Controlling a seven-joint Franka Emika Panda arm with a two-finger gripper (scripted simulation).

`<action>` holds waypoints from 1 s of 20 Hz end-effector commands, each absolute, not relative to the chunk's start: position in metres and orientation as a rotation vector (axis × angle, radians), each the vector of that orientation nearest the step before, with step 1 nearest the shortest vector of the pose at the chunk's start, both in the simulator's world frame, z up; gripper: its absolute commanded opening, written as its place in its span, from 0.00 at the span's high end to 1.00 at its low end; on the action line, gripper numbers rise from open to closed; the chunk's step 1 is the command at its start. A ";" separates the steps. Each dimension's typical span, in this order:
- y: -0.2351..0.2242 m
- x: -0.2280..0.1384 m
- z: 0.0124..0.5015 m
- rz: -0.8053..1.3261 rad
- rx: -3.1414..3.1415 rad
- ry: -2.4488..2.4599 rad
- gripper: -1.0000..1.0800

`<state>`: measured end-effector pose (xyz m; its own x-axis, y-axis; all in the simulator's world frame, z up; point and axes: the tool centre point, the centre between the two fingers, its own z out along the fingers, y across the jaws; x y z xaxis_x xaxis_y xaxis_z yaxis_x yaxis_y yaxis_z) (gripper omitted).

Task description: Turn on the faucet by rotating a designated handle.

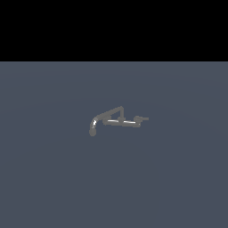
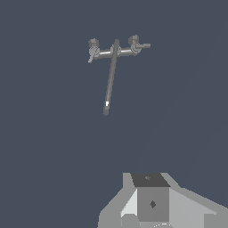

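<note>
Faucet (image 1: 116, 120) standing alone on a flat blue-grey surface (image 1: 178, 178), with the arm clear of it.

In the exterior view the faucet sits near the middle of the surface: a thin horizontal bar, a downward-curved spout (image 1: 93, 128) with a round tip at the exterior view's left end, a slanted rod (image 1: 111, 112) rising above the bar, and the handle (image 1: 142, 118), a short stub lever projecting from the end at the exterior view's right. No part of the arm appears in that view. In the wrist view the faucet lies well apart from the gripper (image 2: 151, 202); a grey gripper finger with its dark tip pad shows at the frame edge, and the gripper's opening cannot be determined. Nothing touches the handle (image 2: 143, 45).
</note>
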<state>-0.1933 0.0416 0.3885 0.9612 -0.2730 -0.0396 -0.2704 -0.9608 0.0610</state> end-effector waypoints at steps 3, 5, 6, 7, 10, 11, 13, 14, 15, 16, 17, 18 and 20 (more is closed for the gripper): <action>0.045 -0.168 0.362 -0.069 3.032 -0.601 1.00; 0.046 -0.157 0.350 -0.068 3.018 -0.679 1.00; 0.046 -0.151 0.344 -0.067 3.010 -0.718 1.00; 0.046 -0.145 0.338 -0.066 3.002 -0.757 1.00; 0.045 -0.128 0.321 -0.063 2.974 -0.872 1.00; 0.044 -0.122 0.315 -0.062 2.963 -0.910 1.00; 0.043 -0.111 0.303 -0.060 2.941 -0.986 1.00; 0.042 -0.105 0.297 -0.059 2.929 -1.024 1.00; 0.040 -0.099 0.292 -0.058 2.917 -1.062 1.00; 0.039 -0.093 0.286 -0.057 2.904 -1.099 1.00; 0.037 -0.088 0.280 -0.056 2.891 -1.136 1.00; 0.036 -0.082 0.274 -0.055 2.877 -1.174 1.00; 0.032 -0.071 0.263 -0.052 2.848 -1.248 1.00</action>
<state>-0.0796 0.0344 0.2718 0.7063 -0.7076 -0.0197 -0.7064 -0.7063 0.0447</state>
